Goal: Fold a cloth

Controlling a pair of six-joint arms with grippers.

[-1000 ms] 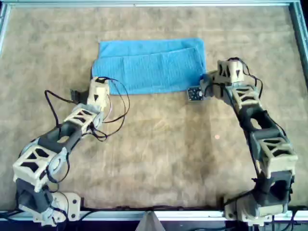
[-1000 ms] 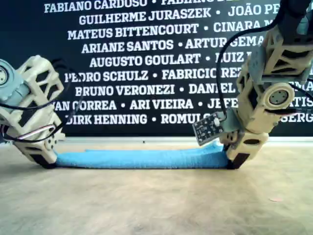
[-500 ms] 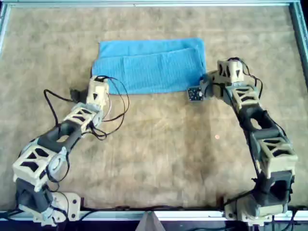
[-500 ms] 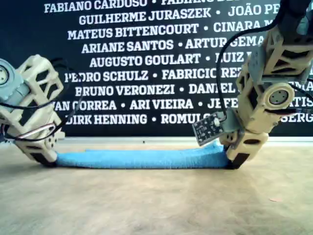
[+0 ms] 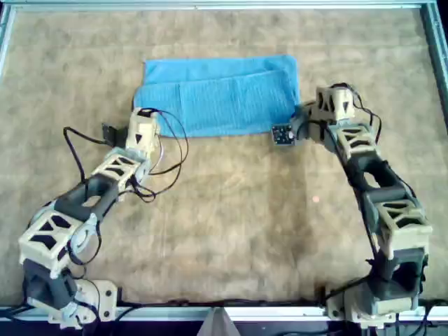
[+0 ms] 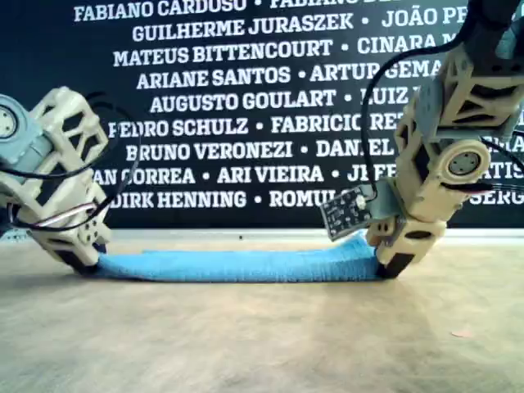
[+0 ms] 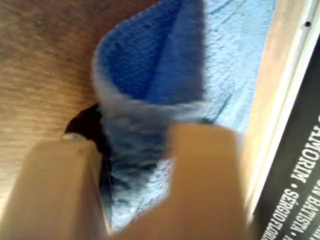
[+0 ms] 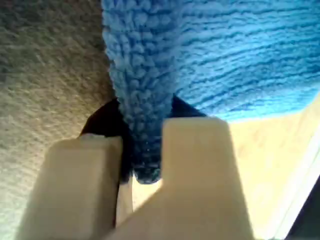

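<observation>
The light blue cloth (image 5: 217,94) lies on the table at the far middle, doubled over, with a strip of the lower layer showing along its far edge. It shows as a flat band in the exterior view (image 6: 237,266). My first gripper (image 5: 299,117) is shut on the cloth's near right corner in the overhead view; the first wrist view (image 7: 135,145) shows the fabric (image 7: 235,45) pinched between the jaws. My second gripper (image 5: 140,115) is shut on the near left corner; the second wrist view (image 8: 142,145) shows the cloth's edge (image 8: 240,50) clamped. Both grippers sit low at the table (image 6: 383,268) (image 6: 88,264).
The brown table surface (image 5: 231,224) has a metal frame rail (image 5: 210,5) around it. A black banner with white names (image 6: 246,98) stands behind the far edge. A small circuit board (image 5: 282,134) hangs off the first arm beside the cloth. Loose cables (image 5: 168,150) trail from the second arm.
Both grippers have edged slightly toward the far side while holding their corners. In the exterior view the second gripper has shifted a little toward the cloth. The cloth's shape is almost unchanged.
</observation>
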